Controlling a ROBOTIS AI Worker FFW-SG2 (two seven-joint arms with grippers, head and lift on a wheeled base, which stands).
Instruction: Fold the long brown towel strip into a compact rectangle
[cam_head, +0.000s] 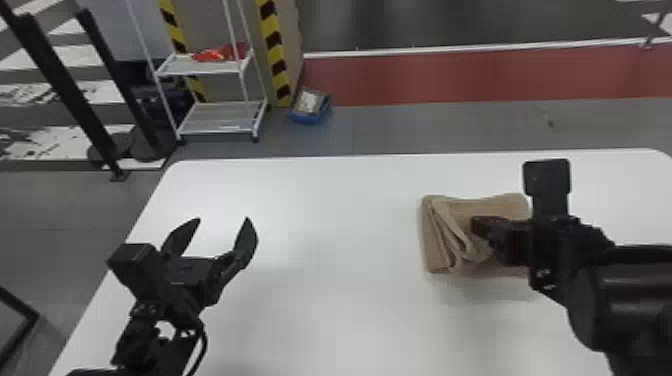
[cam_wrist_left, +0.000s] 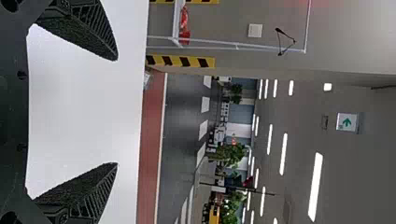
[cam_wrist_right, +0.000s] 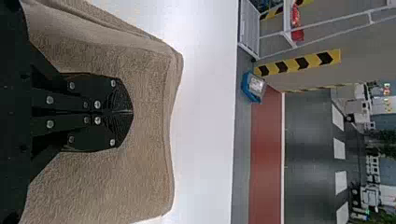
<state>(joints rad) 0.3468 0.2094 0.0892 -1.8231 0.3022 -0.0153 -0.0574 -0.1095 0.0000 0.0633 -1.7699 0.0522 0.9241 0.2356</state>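
Note:
The brown towel (cam_head: 452, 240) lies folded in layers on the right half of the white table, with a loose, slanting fold near its left side. Over its middle is my right gripper (cam_head: 474, 226), pointing left and partly covering the cloth. In the right wrist view, the fingers of the right gripper (cam_wrist_right: 132, 112) are together on top of the towel (cam_wrist_right: 144, 172), with no cloth visible between them. My left gripper (cam_head: 223, 219) is above the table's left part, well away from the towel. Its left wrist view has that gripper (cam_wrist_left: 116, 112) wide open and holding nothing.
The white table (cam_head: 340, 200) has its far edge beyond the towel and its left edge beside the left arm. Past it on the floor stand a white shelf rack (cam_head: 215, 120), a blue box (cam_head: 307, 118) and black posts (cam_head: 70, 95).

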